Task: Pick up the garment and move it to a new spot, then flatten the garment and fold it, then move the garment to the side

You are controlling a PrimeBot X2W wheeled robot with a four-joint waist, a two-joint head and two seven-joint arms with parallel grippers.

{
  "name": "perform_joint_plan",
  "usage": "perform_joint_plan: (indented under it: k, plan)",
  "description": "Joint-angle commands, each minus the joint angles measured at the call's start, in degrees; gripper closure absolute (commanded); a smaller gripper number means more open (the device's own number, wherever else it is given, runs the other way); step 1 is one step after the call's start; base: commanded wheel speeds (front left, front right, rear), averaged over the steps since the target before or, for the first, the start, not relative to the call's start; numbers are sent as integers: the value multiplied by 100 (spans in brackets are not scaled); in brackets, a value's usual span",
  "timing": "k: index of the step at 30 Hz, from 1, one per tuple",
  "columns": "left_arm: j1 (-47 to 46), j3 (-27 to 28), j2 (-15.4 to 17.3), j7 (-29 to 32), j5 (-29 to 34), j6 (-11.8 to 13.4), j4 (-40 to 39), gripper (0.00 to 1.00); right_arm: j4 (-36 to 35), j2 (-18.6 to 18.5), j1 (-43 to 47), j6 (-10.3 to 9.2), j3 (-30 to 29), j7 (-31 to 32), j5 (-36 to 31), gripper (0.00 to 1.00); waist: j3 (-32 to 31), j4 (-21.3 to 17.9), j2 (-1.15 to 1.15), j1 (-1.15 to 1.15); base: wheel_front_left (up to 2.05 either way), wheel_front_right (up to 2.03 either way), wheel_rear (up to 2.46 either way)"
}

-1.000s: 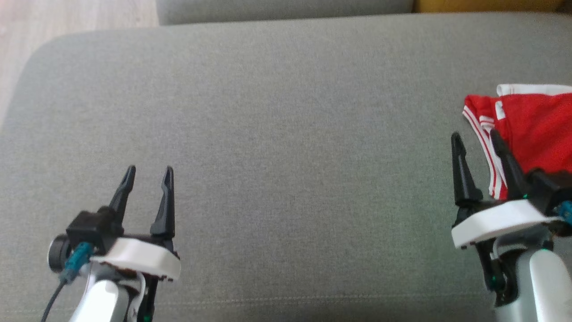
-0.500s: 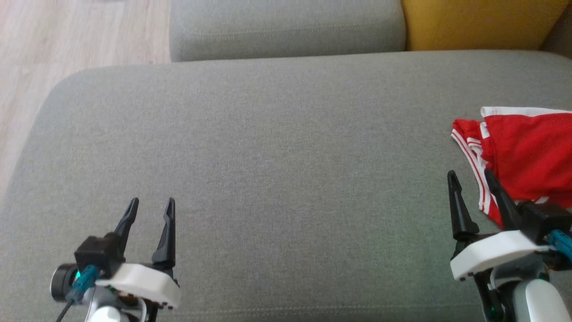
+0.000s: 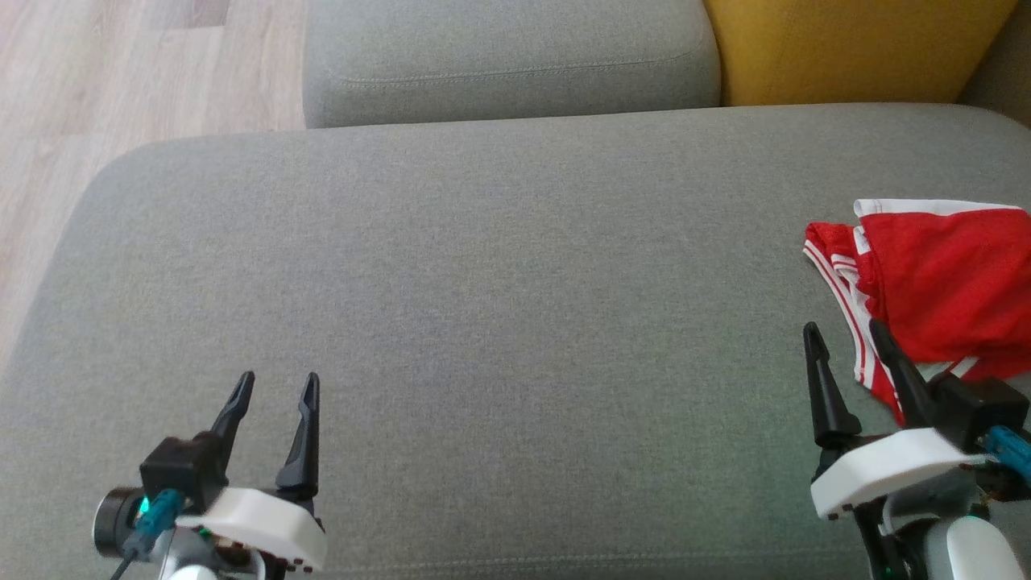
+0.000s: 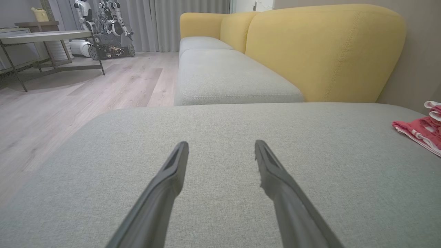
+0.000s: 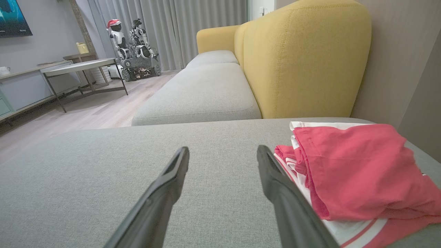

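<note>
The garment point(image 3: 934, 290) is red with white stripes and trim, lying folded on the right side of the grey sofa cushion point(image 3: 499, 282). It also appears in the right wrist view point(image 5: 355, 175) and, small, at the far right of the left wrist view point(image 4: 422, 129). My right gripper point(image 3: 846, 338) is open just left of the garment's near edge, nothing between its fingers point(image 5: 165, 179). My left gripper point(image 3: 278, 385) is open over the cushion's near left part, far from the garment, with nothing in it point(image 4: 220, 148).
A second grey cushion point(image 3: 507, 56) lies beyond, beside a yellow backrest point(image 3: 846, 44). Wooden floor point(image 3: 121, 89) drops off past the cushion's left edge. A table point(image 5: 82, 67) and other robots point(image 5: 132, 51) stand far off.
The head camera has tilted up, so the whole scene slid down the picture and more of the far cushion and yellow backrest shows. Both grippers stay open; the garment lies as before.
</note>
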Motion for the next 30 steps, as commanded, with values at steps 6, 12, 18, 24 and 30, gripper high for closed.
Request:
perform_joint_plan:
  k: [6, 12, 18, 24, 30]
  plan:
    - [-287, 189, 161, -8, -25, 67, -200, 0, -226, -19, -167, -4, 152, -30, 76, 0, 3, 14, 0, 0, 0, 0, 0]
    - [-314, 175, 177, -19, -34, 77, -182, 0, -207, -19, -179, -4, 160, -35, 94, 0, 11, 37, 0, 0, 0, 0, 0]
    - [-332, 164, 182, -46, -41, 96, -167, 0, -200, -19, -197, -4, 163, -34, 78, 0, 23, 43, 0, 0, 0, 0, 0]
    - [-360, 142, 198, -64, -26, 118, -162, 0, -208, -19, -209, -4, 177, -20, 58, 0, 34, 48, 0, 0, 0, 0, 0]
    - [-375, 122, 219, -73, -8, 150, -168, 0, -211, -19, -213, -4, 179, -1, 58, 0, 33, 53, 0, 0, 0, 0, 0]
